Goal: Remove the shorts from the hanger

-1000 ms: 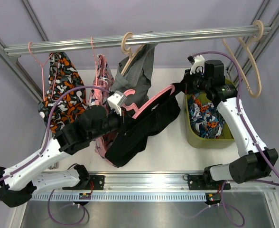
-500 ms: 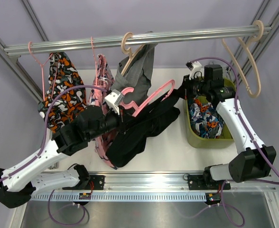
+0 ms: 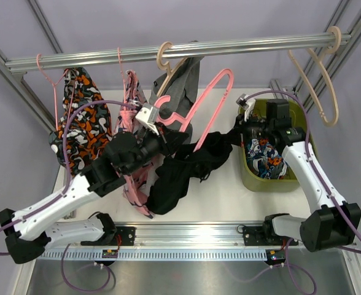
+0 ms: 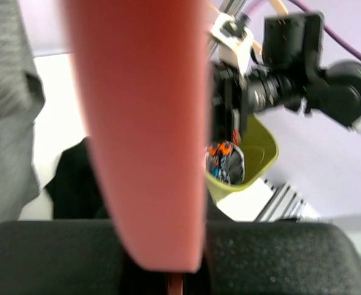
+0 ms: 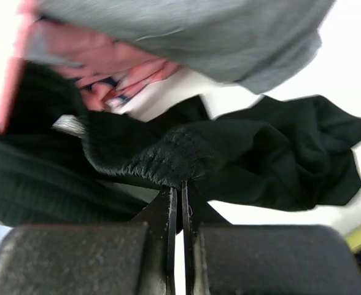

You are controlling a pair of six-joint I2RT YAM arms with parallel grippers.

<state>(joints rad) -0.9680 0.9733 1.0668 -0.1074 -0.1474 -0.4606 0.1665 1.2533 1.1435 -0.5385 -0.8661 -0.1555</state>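
Note:
My left gripper point(image 3: 170, 139) is shut on a pink hanger point(image 3: 206, 106) and holds it tilted steeply up, its lower end still in the black shorts; the hanger fills the left wrist view point(image 4: 143, 123). The black shorts point(image 3: 182, 173) hang off it and sag in a heap to the table. My right gripper point(image 3: 237, 136) is shut on their waistband point(image 5: 168, 161), beside the bin. The grey shorts point(image 3: 184, 83) hang on a wooden hanger on the rail. The black-orange-white patterned shorts point(image 3: 80, 123) hang on a pink hanger at the left.
The metal rail point(image 3: 242, 44) crosses the back. A pink patterned garment point(image 3: 131, 101) hangs between the patterned and grey shorts. A green bin point(image 3: 249, 178) at the right holds patterned cloth point(image 3: 266, 157). Two empty beige hangers point(image 3: 325, 80) hang at the far right.
The left gripper swung the pink hanger from nearly level to steeply upright. The black shorts slid partly off it and dropped lower. The right gripper moved down a little with the waistband.

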